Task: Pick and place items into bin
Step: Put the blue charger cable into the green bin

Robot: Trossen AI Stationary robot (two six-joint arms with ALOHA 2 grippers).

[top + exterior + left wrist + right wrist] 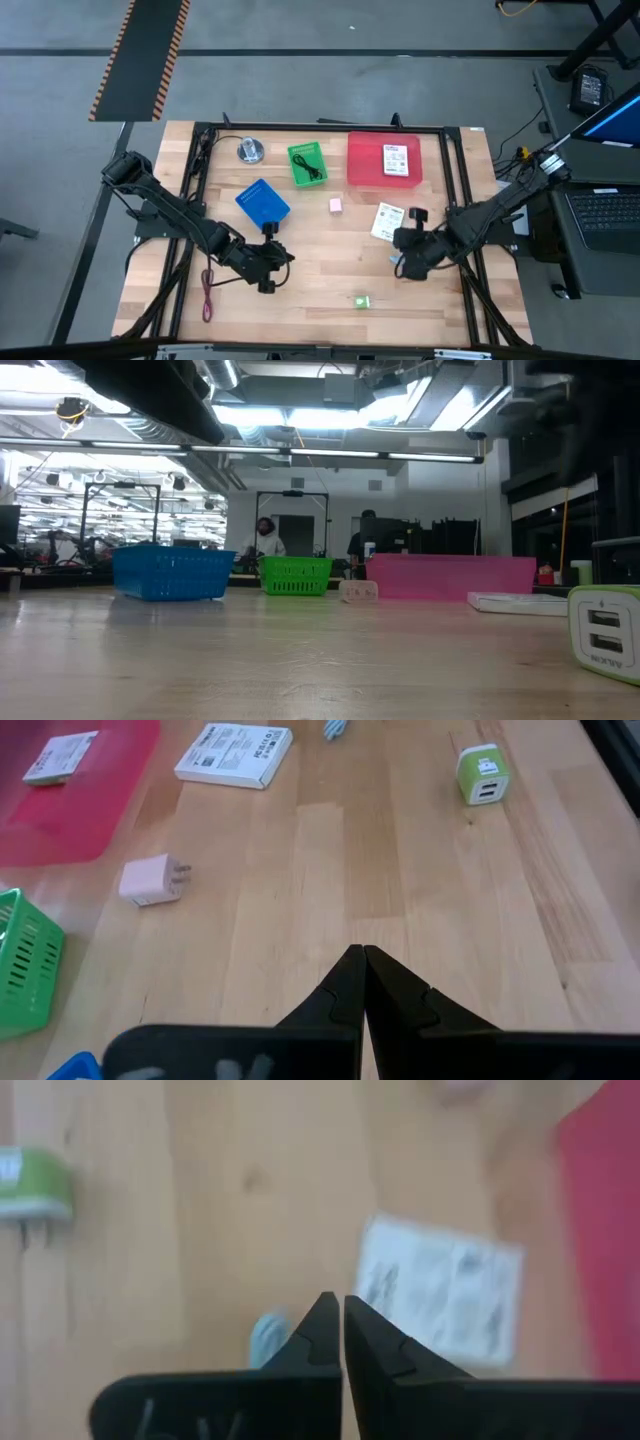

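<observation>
**Both hands shut and empty over the desk**

The left hand (pixel 277 258) hangs low over the wooden desk (pixel 300 300), just in front of the blue basket (pixel 263 201); its fingers are pressed together with nothing between them. The right hand (pixel 402 262) sits on the other side, fingers likewise closed on nothing, with a small blue-silver piece (pixel 266 1338) lying just beside its tips.

A white packet (pixel 387 221) lies flat on the desk close to the right hand. A second white packet (pixel 400 159) rests inside the pink tray (pixel 365 160). The green basket (pixel 307 164) holds a black cable (pixel 311 167). The pink plug (pixel 335 205) stands on bare wood between the blue basket and the loose packet. The green plug (pixel 361 301) lies alone near the front edge. A dark red cord (pixel 208 293) trails along the left side by the frame. A round silver object (pixel 250 150), possibly a lid, sits at the back left corner.
</observation>
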